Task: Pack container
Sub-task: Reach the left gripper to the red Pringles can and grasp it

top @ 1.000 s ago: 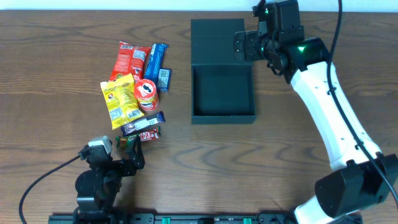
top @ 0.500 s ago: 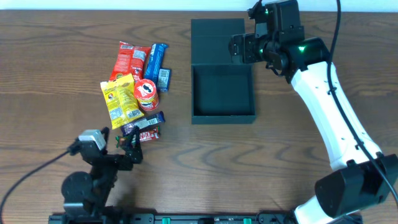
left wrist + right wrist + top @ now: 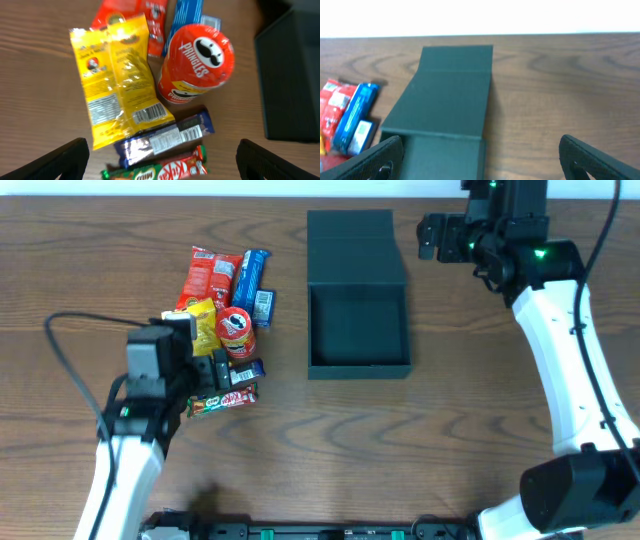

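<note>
The counter [image 3: 300,440] carries everything. The container [image 3: 358,330] sits near its middle, empty, with its lid [image 3: 352,245] folded back flat toward 12 o'clock. That leaves the mouth clear for loading from above.

The right gripper [image 3: 430,237] hangs at the lid's 3 o'clock with its jaws spread wide and nothing between them. It is off to the side, probably to leave the box free for the other arm.

The left gripper [image 3: 162,162], also released and empty, hovers over the snack pile at the container's 9 o'clock. It looks set to make the first pick.

From largest to smallest, the pile holds a yellow packet [image 3: 117,75], a red packet [image 3: 205,278], an upright Pringles can [image 3: 197,62] and a blue packet [image 3: 250,275]. A dark blue bar [image 3: 165,140] and a KitKat bar [image 3: 160,172] lie at the pile's 6 o'clock edge, directly under the spread jaws. The snacks overlap, so a clean single grasp needs care.
</note>
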You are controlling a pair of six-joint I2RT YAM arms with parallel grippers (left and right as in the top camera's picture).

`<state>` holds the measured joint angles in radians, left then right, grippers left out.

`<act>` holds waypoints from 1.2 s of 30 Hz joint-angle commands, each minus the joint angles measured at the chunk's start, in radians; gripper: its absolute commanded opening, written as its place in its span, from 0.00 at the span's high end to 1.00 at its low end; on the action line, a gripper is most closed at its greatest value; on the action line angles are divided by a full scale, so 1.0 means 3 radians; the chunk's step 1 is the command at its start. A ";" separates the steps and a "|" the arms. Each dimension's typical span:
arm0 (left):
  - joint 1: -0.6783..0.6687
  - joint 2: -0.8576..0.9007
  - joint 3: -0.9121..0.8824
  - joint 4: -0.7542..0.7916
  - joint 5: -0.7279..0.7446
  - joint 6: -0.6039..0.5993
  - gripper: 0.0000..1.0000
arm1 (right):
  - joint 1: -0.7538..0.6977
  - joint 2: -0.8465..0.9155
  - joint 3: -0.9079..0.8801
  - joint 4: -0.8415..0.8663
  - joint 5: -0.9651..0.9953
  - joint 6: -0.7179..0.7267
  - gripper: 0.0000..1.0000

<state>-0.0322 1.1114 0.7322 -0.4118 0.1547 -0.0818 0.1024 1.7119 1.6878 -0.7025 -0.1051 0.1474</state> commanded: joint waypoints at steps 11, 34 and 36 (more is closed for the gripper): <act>-0.0009 0.0821 0.0081 0.0559 0.0796 -0.0603 0.05 | -0.0320 -0.0062 0.0023 0.0528 -0.0017 -0.0099 0.01; -0.0120 0.1073 0.0319 0.1010 0.0460 -0.0323 0.05 | -0.0343 -0.0062 0.0023 0.0532 -0.0164 -0.0108 0.01; -0.0163 0.1141 0.0409 0.0875 0.0277 -0.0280 0.05 | -0.0343 -0.0062 0.0023 0.0534 -0.0164 -0.0108 0.01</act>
<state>-0.0635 1.4326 0.7986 -0.1276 0.2974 -0.2230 0.0067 1.7119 1.6878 -0.5449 -0.1436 0.1276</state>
